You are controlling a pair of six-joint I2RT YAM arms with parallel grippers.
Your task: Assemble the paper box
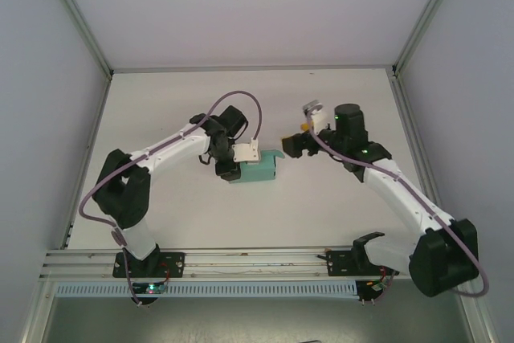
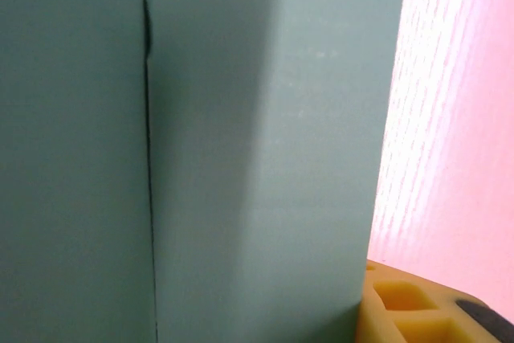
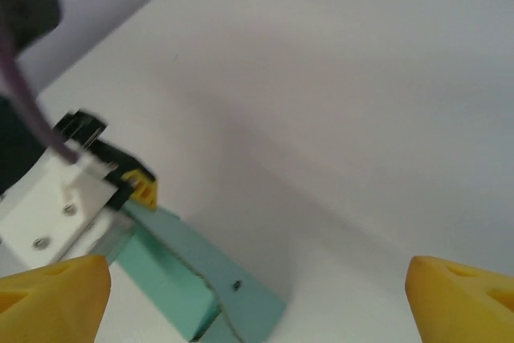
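Observation:
The paper box (image 1: 255, 171) is a small, low teal-green box lying mid-table. My left gripper (image 1: 239, 163) reaches in from the left and is shut on the box's left end. In the left wrist view the teal card (image 2: 241, 158) sits right against the lens, with a seam down its left side and one yellow finger (image 2: 418, 307) at the bottom right. My right gripper (image 1: 286, 146) hovers just off the box's upper right corner, open and holding nothing. In the right wrist view the box (image 3: 201, 271) lies low between the wide-apart yellow fingertips (image 3: 48, 295), with the left gripper's finger (image 3: 143, 190) on its top edge.
The white table (image 1: 337, 110) is walled by grey panels on the left, back and right. An aluminium rail (image 1: 241, 263) carrying the arm bases runs along the near edge.

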